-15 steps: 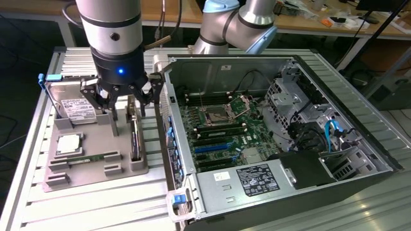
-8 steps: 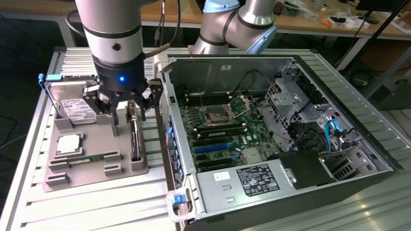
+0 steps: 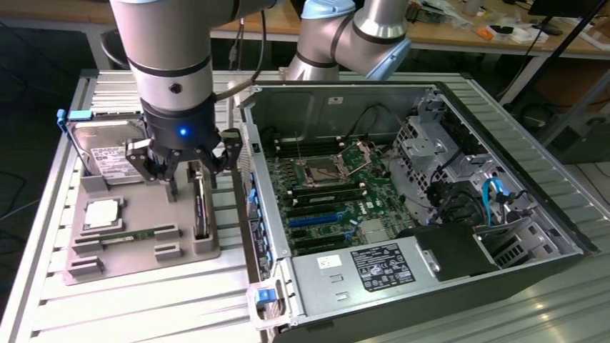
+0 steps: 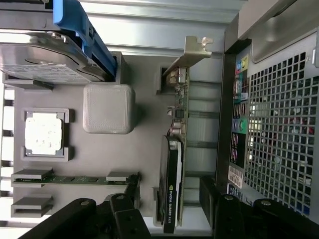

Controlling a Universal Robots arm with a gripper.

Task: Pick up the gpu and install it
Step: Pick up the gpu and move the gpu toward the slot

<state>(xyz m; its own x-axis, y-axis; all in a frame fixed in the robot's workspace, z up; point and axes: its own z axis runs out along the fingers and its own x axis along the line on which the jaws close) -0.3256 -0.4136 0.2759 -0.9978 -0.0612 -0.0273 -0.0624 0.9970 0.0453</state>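
In the grey tray (image 4: 114,154) the gpu (image 4: 170,194) stands edgewise; open jaws straddle it.

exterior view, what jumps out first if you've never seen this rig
The open computer case, lying on its side with its motherboard exposed, takes the exterior view's right. To its left the gripper hangs open over a grey tray, straddling the gpu that stands on edge there.

1. A ribbed, silvery metal worktop (image 3: 143,300) spans the scene.
2. Beyond it, at the far edge, runs a pale wooden bench (image 3: 448,37) strewn with small clutter.
3. Dark floor (image 3: 28,128) lies at the exterior view's left.
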